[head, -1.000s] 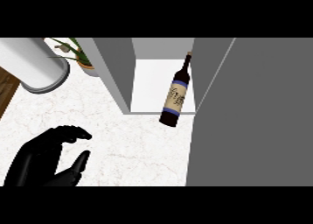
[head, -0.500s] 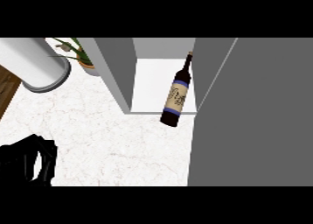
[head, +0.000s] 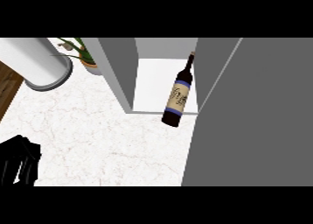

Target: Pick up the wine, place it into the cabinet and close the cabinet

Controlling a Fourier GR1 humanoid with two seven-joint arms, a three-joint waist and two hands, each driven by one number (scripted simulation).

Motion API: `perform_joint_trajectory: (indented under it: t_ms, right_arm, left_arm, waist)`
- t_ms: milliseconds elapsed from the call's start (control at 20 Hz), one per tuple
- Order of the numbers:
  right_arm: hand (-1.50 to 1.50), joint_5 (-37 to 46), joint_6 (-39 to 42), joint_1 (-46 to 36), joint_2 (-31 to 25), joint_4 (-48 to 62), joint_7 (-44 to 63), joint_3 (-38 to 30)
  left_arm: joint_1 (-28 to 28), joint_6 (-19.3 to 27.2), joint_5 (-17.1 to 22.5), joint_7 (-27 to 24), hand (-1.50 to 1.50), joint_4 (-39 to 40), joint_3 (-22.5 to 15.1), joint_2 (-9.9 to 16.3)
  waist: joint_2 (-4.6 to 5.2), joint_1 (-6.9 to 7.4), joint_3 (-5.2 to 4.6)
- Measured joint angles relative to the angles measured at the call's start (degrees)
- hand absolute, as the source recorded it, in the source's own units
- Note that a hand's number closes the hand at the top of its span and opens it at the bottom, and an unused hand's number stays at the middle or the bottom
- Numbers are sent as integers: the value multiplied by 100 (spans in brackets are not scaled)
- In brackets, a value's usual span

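The wine bottle [head: 178, 98] is dark, with a cream label between blue bands. It stands in the open cabinet [head: 119, 74] on the white shelf, neck towards the back, leaning against the right side. Its base shows just over the shelf's front edge. The cabinet door [head: 262, 113] is a wide grey panel swung open at the right. My left hand [head: 14, 164] sits at the lower left corner over the marble counter [head: 94, 140], open and holding nothing, far from the bottle. My right hand does not show.
A white cylinder [head: 36, 61] stands at the back left, with a potted plant [head: 81, 54] beside the cabinet's left wall. The counter's left edge gives way to a wooden floor [head: 1, 92].
My left hand has drawn back down and to the left, from the lower middle-left into the corner. The bottle has not moved, but the door has swung slightly towards closed.
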Motion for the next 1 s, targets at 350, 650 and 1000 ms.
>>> perform_joint_trajectory:
  t_ms: [350,650,1000]
  right_arm:
    - [150,-200,-318,-1220,525,485,637,66]
    - [150,-541,-1204,-2645,821,1131,946,552]
    - [150,-1022,-2878,-4541,1028,2120,982,871]
  left_arm:
    - [49,-200,131,110,150,-66,179,56]
    - [166,-440,120,0,150,70,330,42]
    - [299,-684,95,17,150,86,521,-31]
  waist:
    - [-7,24,-3]
    - [-7,45,-3]
    - [-13,22,2]
